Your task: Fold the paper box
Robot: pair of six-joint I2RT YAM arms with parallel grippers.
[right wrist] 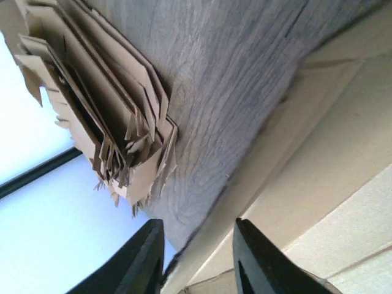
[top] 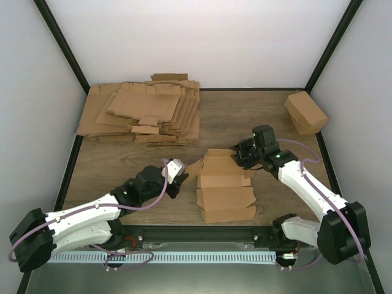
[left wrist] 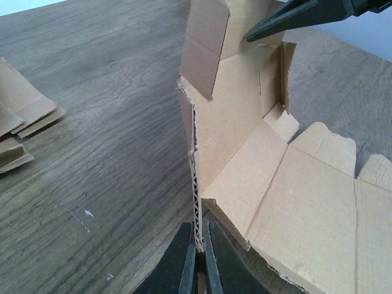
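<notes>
The pile of flat sheets (top: pixel 144 113) lies at the far left of the table (top: pixel 104 165). Nearer the front, the left gripper (top: pixel 179 174) is clamped tight on the raised left edge of the paper box (top: pixel 225 193), which lies part-opened at the table's middle. The right gripper (top: pixel 237 156) stands at the box's far right corner, jaws apart astride an upturned flap, and a closed carton (top: pixel 305 112) sits well apart at the far right.

The left white-and-black robot arm (top: pixel 92 214) is stretching low toward the middle, its black left gripper (left wrist: pixel 197 242) pinching tight on an edge of the brown cardboard paper box (left wrist: pixel 245 122). The right white-and-black robot arm (top: pixel 309 187) is reaching in leftward, its black right gripper (right wrist: pixel 197 233) holding its fingers partly apart.
</notes>
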